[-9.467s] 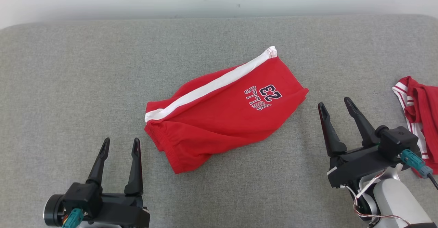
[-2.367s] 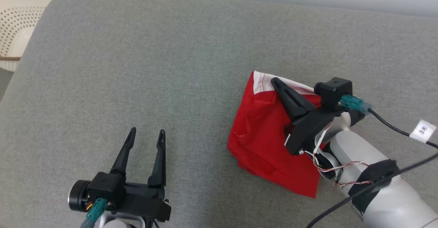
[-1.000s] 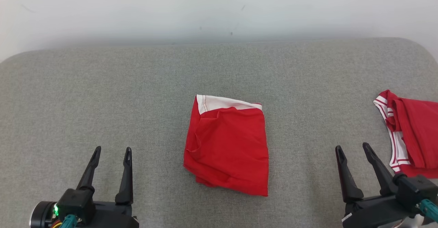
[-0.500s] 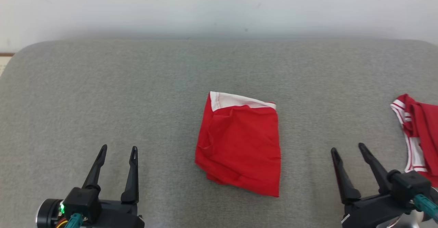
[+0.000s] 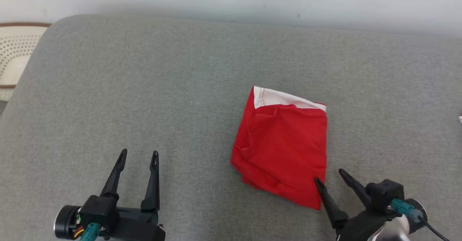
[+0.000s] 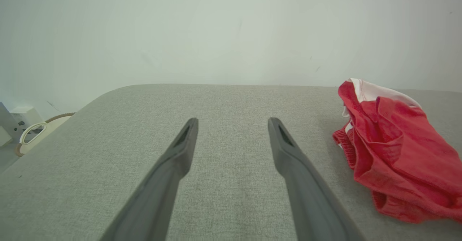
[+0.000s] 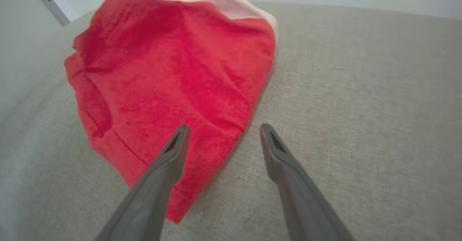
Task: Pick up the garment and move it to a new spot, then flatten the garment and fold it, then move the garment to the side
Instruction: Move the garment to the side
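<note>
We've got the garment (image 5: pixel 281 150) folded into a red square, with a white band on its far edge and rumples on the left, lying right of center on the grey cushion (image 5: pixel 144 82). Our right gripper (image 5: pixel 329 176) sits fingers-spread at its near-right corner. Our left gripper (image 5: pixel 140 151) is spread too, well apart from it.

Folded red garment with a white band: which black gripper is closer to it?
The right gripper: its open fingers straddle the right edge of the folded red fabric garment. The left gripper, also open, sits well apart over the grey cushion.
</note>
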Robot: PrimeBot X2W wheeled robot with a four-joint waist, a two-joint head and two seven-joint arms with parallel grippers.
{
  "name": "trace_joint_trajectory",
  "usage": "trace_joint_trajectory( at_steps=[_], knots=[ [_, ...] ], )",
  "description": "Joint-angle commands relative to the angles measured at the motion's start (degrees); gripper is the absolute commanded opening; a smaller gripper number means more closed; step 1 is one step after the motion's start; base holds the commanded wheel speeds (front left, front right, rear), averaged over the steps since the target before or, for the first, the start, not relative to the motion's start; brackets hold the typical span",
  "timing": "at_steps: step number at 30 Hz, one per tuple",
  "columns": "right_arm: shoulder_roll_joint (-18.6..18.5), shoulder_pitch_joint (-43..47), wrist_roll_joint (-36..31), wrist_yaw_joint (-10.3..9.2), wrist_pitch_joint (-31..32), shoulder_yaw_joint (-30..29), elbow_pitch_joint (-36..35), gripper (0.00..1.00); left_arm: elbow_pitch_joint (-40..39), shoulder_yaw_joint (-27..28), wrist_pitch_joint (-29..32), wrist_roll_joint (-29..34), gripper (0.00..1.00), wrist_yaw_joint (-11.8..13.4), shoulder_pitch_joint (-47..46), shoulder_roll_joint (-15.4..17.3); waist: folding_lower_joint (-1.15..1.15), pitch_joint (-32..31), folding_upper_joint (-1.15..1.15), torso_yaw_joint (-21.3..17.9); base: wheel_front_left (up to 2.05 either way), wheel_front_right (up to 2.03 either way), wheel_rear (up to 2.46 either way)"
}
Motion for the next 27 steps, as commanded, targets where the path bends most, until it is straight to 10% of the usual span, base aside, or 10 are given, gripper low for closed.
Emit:
trace_joint_trajectory(
  at_steps=[1,12,14,15,27],
  knots=[
    [-0.36,-1.04,0.56,0.00,-0.47,0.52,1.43,1.00,0.35,-0.04,-0.55,-0.12,1.00,-0.31,-0.70,-0.08,-0.01,1.65,0.00,1.69,0.00,0.00,0.00],
    [2.19,-5.37,5.14,0.01,0.18,5.47,11.60,1.00,1.35,-0.44,-1.21,0.32,1.00,-0.43,-2.02,-0.87,-0.01,3.47,0.00,1.98,0.00,0.00,0.00],
    [2.53,-5.65,6.38,0.01,0.59,6.21,12.43,0.45,1.45,-0.35,-1.26,0.24,1.00,-0.48,-2.23,-0.77,-0.01,3.58,0.00,1.65,0.00,0.00,0.00],
    [2.52,-5.91,6.60,0.01,0.68,6.41,12.56,0.00,1.48,-0.29,-1.30,0.15,1.00,-0.60,-2.38,-0.70,-0.01,3.67,0.00,1.44,0.00,0.00,0.00],
    [-3.20,-6.85,2.61,-0.04,1.28,6.25,6.69,0.00,-0.64,0.37,-1.30,0.98,1.00,-0.02,-3.05,0.65,-0.01,5.07,0.00,-7.09,0.00,0.00,0.00]
  ],
)
